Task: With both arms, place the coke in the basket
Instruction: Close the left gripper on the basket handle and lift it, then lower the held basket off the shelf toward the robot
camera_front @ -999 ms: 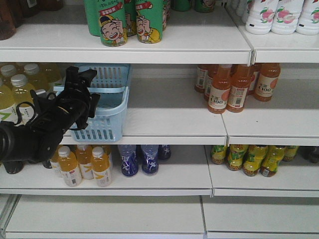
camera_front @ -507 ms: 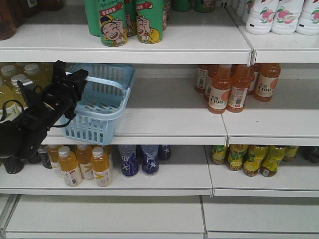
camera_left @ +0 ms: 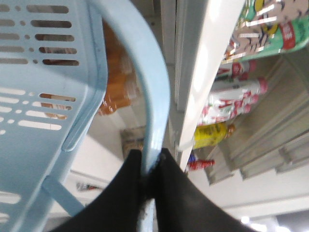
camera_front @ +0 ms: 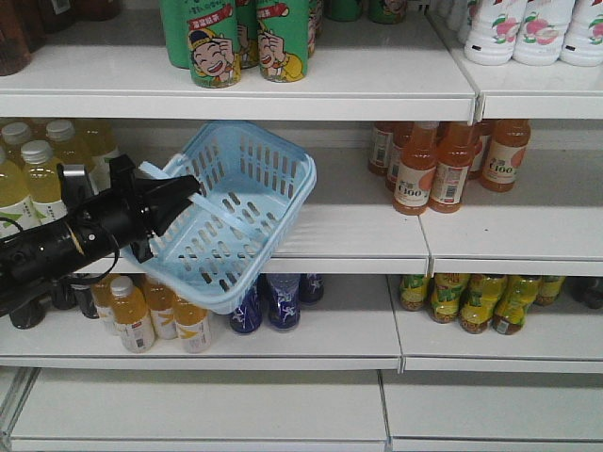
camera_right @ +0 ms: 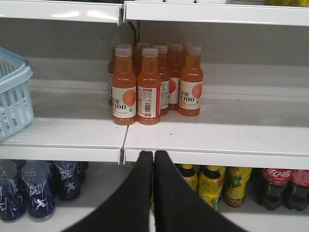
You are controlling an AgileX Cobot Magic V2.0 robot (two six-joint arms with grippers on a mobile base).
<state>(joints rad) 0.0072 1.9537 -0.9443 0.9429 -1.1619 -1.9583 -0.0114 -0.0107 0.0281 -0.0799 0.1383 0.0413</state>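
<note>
With the left gripper [camera_left: 150, 162] pinching only the thin handle [camera_left: 153, 101] of the basket [camera_front: 247, 209], tipped over the shelf [camera_front: 358, 235] edge, it looked liable to slip loose; the right gripper [camera_right: 153, 155] had its fingers pressed together, with no coke between them.

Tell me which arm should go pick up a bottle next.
Right. The left gripper is clamped on the handle of the light blue basket, holding it tilted; the right gripper is shut, empty, and faces the orange C100 bottles.
</note>
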